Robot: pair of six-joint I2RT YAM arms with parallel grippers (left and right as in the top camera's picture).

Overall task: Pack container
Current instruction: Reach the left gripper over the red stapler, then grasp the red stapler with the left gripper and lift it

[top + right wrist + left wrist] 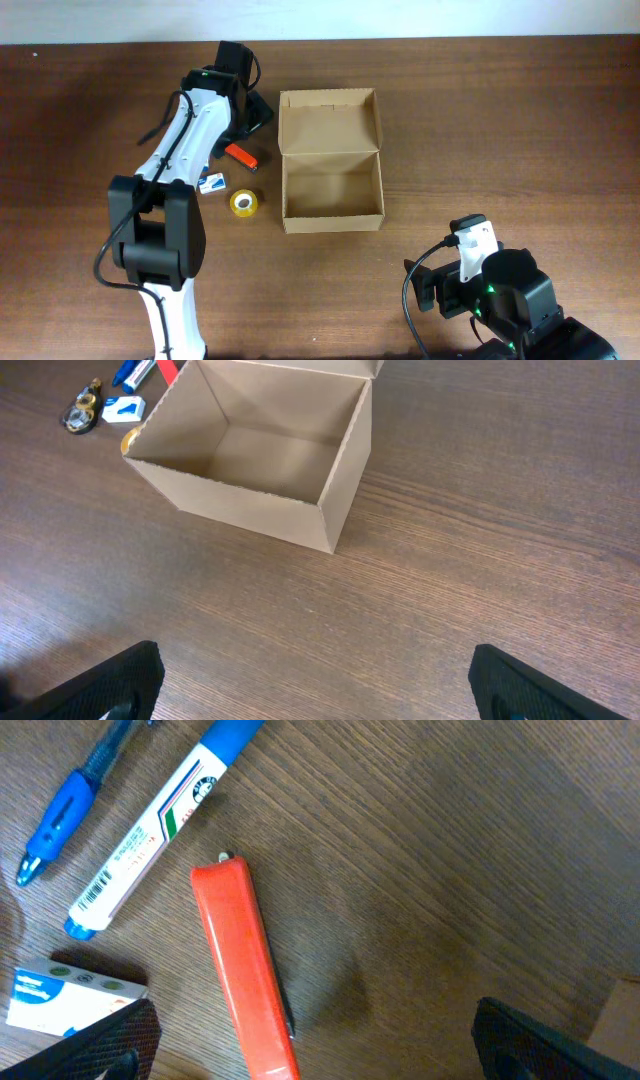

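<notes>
Ahead of the right fingers (110,680) stands the open container (240,502); these and the left fingers (540,1040) are spread, empty.

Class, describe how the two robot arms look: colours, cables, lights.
The left arm has white shells between black joints, a black cable along it and a green light near the wrist. The right arm is mostly black with a white piece, green lights and looping black cables. Both arms' fingers are black.

Soft, even indoor light falls on the wooden table (500,120), the cardboard box (330,190) casts only faint shadows, and wood grain is sharp in both close views.
</notes>
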